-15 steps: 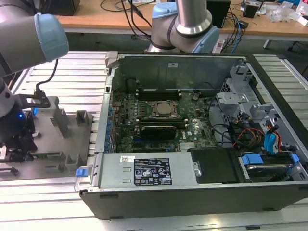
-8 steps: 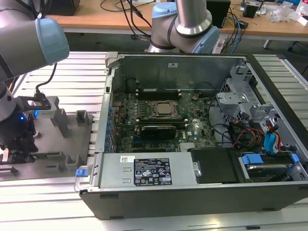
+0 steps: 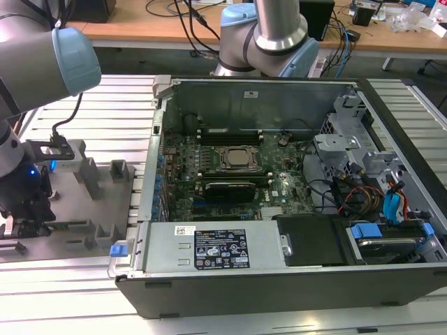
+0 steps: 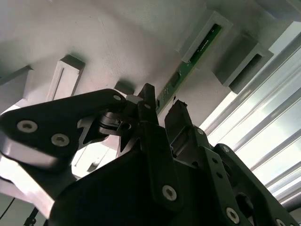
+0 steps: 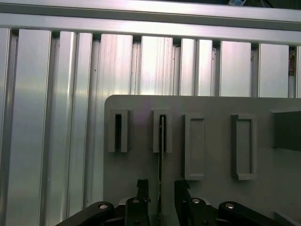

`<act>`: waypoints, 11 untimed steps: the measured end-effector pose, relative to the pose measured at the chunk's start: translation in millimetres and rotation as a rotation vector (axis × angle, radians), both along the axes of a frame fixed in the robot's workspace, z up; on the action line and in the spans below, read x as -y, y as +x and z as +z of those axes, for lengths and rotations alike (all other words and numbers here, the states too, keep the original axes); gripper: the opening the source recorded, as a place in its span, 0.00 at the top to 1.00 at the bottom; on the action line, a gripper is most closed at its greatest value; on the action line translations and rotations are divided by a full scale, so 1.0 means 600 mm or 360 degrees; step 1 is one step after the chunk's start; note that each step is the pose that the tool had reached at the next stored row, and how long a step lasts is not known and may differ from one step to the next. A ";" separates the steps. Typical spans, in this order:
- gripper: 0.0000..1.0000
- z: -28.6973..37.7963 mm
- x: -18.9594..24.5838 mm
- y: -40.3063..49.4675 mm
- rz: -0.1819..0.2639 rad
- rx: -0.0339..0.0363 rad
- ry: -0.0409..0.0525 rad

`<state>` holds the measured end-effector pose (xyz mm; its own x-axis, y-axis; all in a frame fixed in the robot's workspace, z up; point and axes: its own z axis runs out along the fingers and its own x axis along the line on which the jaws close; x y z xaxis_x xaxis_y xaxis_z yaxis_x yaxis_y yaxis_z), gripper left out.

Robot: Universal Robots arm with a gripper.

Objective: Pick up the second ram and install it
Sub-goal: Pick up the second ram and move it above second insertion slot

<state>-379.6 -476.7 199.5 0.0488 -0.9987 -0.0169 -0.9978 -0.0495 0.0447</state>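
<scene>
The second ram (image 5: 162,141) is a thin green board standing on edge in a slot of the gray fixture (image 5: 211,106). In the second wrist view the second ram (image 4: 194,59) runs between two upright fixture blocks. My gripper (image 5: 161,193) is open, with one finger on each side of the board and a small gap on both sides. From the second wrist view, the gripper (image 4: 162,107) is around the ram's middle. In the exterior view, the gripper (image 3: 29,209) hangs low over the gray fixture (image 3: 98,202) at the exterior view's left.
An open computer case (image 3: 391,279) lies to the exterior view's right of the fixture, with its motherboard (image 3: 279,188) and silver processor (image 3: 239,158) exposed. Ribbed aluminium table slats (image 5: 56,117) surround the fixture. A second robot base (image 3: 269,35) stands behind the case.
</scene>
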 end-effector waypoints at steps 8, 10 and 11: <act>0.86 -0.001 0.0000 0.000 0.0000 0.0000 0.0000; 0.86 -0.001 0.0000 0.000 0.0000 0.0000 0.0000; 0.86 -0.001 0.0000 0.000 0.0000 0.0000 0.0000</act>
<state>-379.6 -476.8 199.1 0.0488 -0.9987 -0.0169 -0.9978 -0.0495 0.0447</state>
